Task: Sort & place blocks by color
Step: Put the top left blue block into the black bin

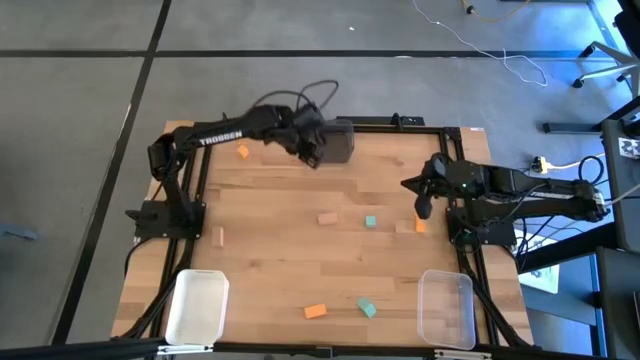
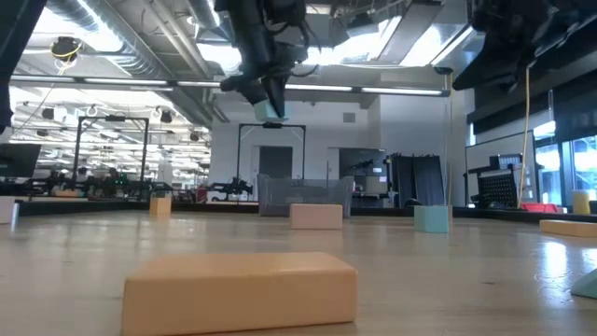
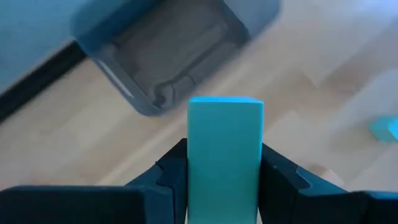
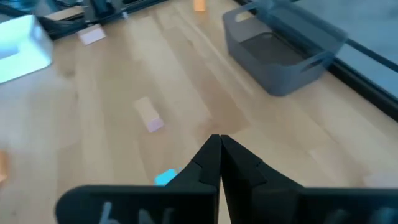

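Blocks in teal, orange and tan lie scattered over the wooden table (image 1: 280, 230), with a dark grey bin (image 4: 283, 53) at its far edge serving as the marker for everything else. A white bin (image 1: 197, 305) and a clear bin (image 1: 446, 308) sit at the near corners, well apart from the grey one. The left gripper (image 3: 224, 165) hovers just beside the grey bin, its fingers clamped on an upright teal block (image 3: 224, 155). The right gripper (image 4: 220, 163) waits off to the grey bin's right, fingers pressed together and empty. A tan block (image 1: 327, 217) and another teal block (image 1: 370, 221) lie mid-table, nearer than the grey bin; an orange block (image 1: 315, 311) rests between the white and clear bins.
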`<state>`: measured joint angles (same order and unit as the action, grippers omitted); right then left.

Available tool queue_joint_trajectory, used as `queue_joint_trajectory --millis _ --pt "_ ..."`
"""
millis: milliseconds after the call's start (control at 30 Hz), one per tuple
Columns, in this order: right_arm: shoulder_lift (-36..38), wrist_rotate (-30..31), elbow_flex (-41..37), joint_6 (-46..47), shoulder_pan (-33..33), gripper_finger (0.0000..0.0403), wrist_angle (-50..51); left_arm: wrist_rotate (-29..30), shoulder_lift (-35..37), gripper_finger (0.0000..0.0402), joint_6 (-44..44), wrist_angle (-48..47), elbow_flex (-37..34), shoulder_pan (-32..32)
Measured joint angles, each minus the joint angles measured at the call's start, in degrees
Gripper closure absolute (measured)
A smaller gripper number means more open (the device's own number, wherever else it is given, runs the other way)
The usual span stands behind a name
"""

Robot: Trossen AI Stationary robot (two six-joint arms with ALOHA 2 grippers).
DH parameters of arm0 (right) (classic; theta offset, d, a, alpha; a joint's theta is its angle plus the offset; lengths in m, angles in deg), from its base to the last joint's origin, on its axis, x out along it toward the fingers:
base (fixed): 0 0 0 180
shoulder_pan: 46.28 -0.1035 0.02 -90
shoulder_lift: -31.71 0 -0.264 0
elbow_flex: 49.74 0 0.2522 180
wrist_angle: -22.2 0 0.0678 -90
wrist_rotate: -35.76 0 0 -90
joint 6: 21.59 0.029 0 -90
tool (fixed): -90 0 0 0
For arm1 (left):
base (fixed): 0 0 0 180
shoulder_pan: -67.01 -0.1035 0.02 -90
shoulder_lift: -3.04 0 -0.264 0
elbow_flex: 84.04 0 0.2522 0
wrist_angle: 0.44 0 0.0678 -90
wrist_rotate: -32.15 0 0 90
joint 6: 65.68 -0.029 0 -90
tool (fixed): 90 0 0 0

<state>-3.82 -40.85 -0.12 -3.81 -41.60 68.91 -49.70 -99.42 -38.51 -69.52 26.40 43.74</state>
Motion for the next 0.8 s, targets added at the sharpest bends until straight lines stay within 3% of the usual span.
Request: queue_joint_trajectory --millis 300,800 --pt "-4.0 5.0 1.9 0.1 0.1 0.0391 -0.2 -2.0 -2.5 0.0277 -3.5 7.9 0.1 -9.4" --pt "-5.4 5.2 1.9 2.9 2.7 0.0391 -0.5 -6.7 -15.0 0.0277 -3.8 18.4 0.0 -10.6"
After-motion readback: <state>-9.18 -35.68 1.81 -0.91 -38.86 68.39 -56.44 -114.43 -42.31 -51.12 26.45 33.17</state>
